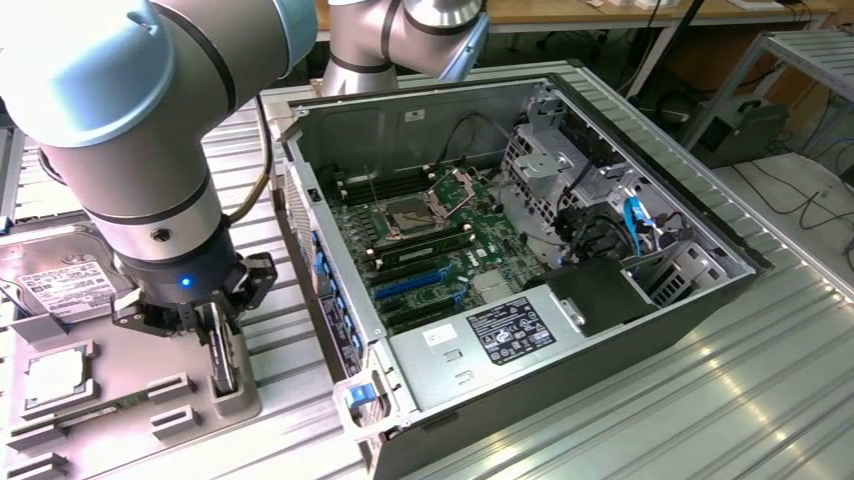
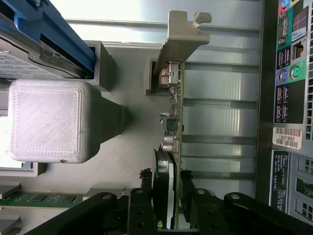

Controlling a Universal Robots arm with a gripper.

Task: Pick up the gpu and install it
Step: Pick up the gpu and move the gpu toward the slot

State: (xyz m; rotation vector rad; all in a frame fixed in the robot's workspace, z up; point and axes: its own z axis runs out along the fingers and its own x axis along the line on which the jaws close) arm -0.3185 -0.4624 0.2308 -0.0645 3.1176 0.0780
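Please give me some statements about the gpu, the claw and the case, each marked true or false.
1. The gpu stands on edge in a gray holder outside the computer case. True.
2. The gpu is already installed inside the case. False: it is in the holder.
3. The computer case lies open, its inside showing. True.
4. The claw is at the hard drive. False: the claw is down at the gpu; the hard drive lies further to the exterior view's left.

Exterior view: elevated, angled down across the bench (image 1: pixel 747 380) at medium range, with the open computer case (image 1: pixel 641 150) central. Wrist view: close range, sighting along the end effector (image 2: pixel 168 196) onto the gpu (image 2: pixel 176 112). Both views cover the end effector, the gpu and the case's rear side.
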